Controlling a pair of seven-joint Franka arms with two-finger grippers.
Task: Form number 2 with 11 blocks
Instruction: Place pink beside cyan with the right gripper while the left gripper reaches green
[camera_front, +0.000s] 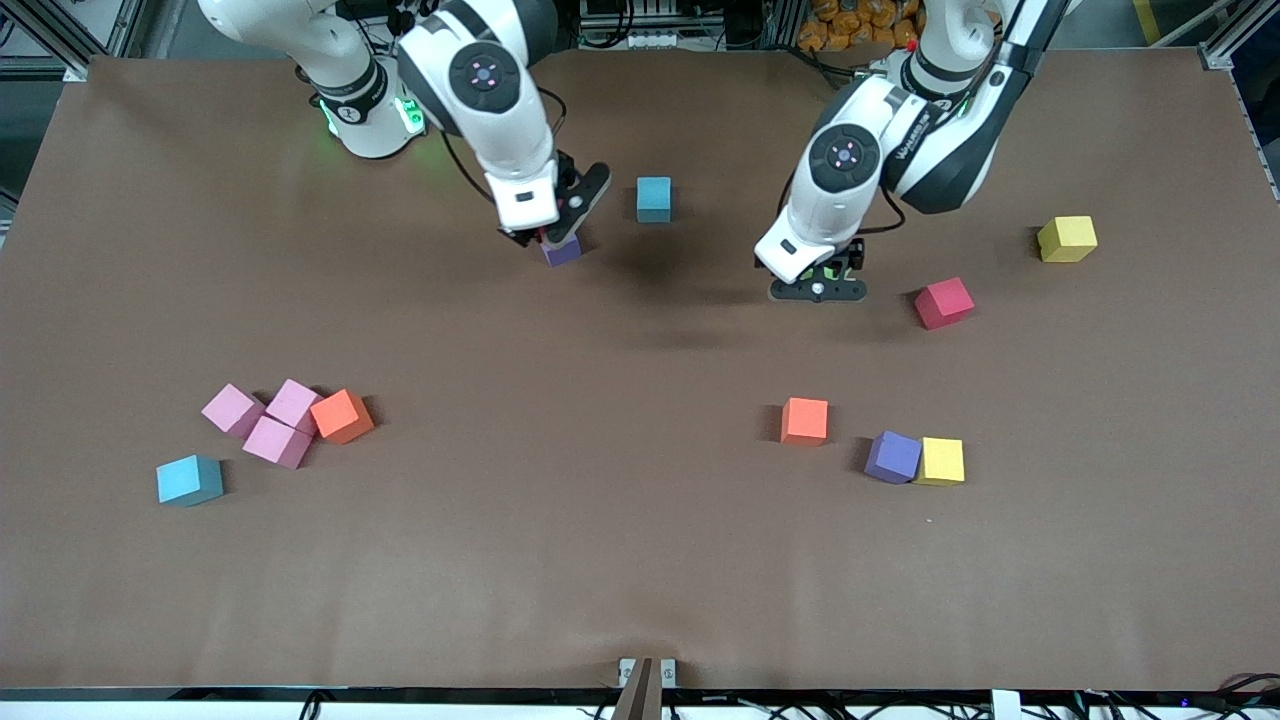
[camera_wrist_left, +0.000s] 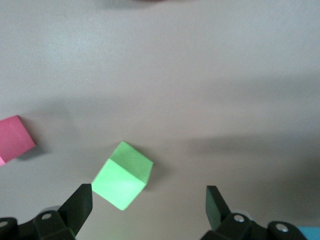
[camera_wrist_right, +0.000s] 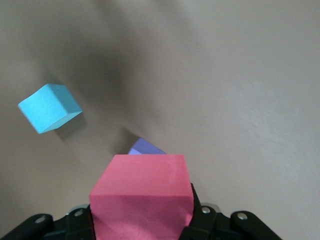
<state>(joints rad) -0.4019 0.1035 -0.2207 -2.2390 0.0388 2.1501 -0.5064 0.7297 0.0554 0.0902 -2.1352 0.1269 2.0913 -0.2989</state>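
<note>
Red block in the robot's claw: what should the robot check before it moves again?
1. Red block held firmly by the right gripper: ok.
2. Purple block on the table below it: ok.
3. Red block lined up squarely with the purple block: cannot tell.
4. Left gripper open over the green block: ok.
5. Green block centred between the left gripper's fingers: not ok, it sits nearer one finger and is turned cornerwise.

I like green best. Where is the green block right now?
In the left wrist view the green block lies on the table under the open left tool, with a red block beside it.
</note>
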